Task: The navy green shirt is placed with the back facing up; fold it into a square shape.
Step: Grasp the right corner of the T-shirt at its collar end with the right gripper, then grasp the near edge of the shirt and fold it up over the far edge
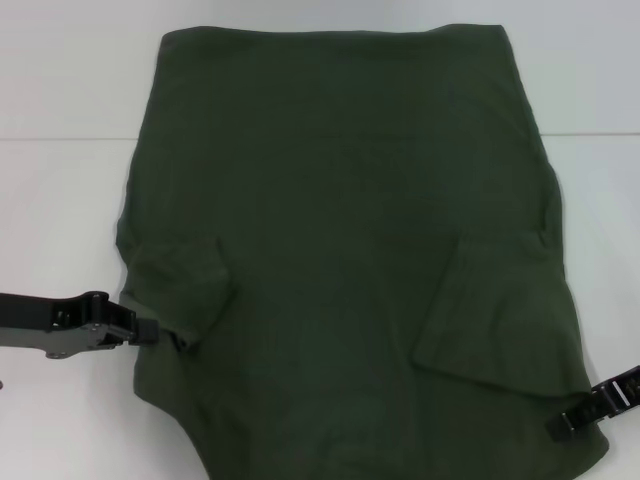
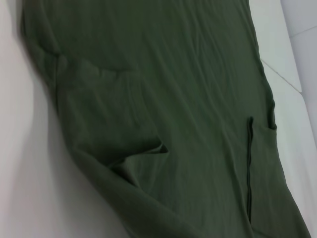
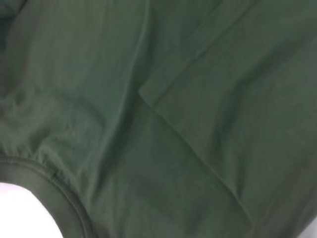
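Right end effector | closing on shirt edge | left pinches (sleeve fold)

One large dark olive-green soft fabric shirt covers one white table. Two black grippers show: one at its left edge, one at its right edge.

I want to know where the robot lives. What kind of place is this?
Probably a robot test bench, not a home. A navy green shirt lies alone on a plain white table, sleeves folded in, with the left claw and right claw at its near edges.
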You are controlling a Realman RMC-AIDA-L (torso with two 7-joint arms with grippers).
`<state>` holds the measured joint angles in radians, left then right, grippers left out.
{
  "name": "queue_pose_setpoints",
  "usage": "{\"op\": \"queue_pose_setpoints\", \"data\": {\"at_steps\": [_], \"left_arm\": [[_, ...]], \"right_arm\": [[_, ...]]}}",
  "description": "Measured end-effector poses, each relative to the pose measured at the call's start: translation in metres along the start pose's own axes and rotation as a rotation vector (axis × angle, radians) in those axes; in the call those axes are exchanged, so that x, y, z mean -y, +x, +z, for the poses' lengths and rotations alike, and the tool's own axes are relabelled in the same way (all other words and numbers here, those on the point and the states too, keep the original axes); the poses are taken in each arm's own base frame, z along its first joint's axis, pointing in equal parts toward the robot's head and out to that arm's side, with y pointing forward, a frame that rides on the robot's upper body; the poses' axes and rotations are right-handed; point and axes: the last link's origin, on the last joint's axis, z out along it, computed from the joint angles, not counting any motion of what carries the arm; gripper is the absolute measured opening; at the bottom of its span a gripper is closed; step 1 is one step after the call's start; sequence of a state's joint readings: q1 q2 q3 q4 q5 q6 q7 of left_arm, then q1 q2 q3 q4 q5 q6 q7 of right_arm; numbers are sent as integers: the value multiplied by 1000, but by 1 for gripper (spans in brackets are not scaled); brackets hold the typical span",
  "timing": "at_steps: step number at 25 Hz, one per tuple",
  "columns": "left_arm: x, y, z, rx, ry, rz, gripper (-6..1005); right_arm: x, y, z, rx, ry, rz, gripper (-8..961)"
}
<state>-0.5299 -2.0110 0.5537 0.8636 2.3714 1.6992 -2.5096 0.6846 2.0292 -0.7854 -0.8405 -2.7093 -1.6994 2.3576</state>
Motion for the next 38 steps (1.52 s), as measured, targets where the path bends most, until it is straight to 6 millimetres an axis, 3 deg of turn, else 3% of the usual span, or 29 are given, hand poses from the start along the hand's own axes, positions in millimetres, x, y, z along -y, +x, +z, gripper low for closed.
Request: {"op": "queue_pose_setpoints", "data": {"at_steps": [8, 19, 25, 38], "left_arm": [[-1, 1, 1, 2, 0, 4, 32], [0, -1, -1, 8, -1, 4, 32], [5, -10, -12, 51, 3, -1, 32], [15, -43, -27, 192, 35, -19, 34]], "right_arm": [[1, -1, -2, 5, -1, 11, 530], [1, -1, -4, 5, 0, 16, 295], [1, 3, -8, -14, -14, 15, 71], [0, 20, -17, -89, -74, 20, 55]]}}
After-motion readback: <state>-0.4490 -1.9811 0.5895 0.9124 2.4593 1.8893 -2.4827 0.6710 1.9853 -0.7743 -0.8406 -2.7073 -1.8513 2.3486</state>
